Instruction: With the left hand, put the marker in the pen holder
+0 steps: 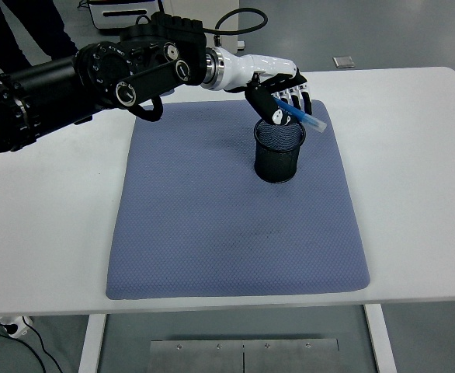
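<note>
A blue marker [300, 116] with a pale tip is held in my left hand [280, 99], whose fingers are curled around it. The hand hovers just above the black mesh pen holder [279, 148], which stands upright on the blue-grey mat [212, 217]. The marker lies tilted, nearly level, its pale tip reaching past the holder's right rim. My left arm stretches in from the left edge across the back of the table. The right arm does not show.
The white table [414, 155] carries only the mat and the holder. A small grey object [344, 61] lies on the floor beyond the table's far edge. A person's dark legs [10, 23] stand at the top left.
</note>
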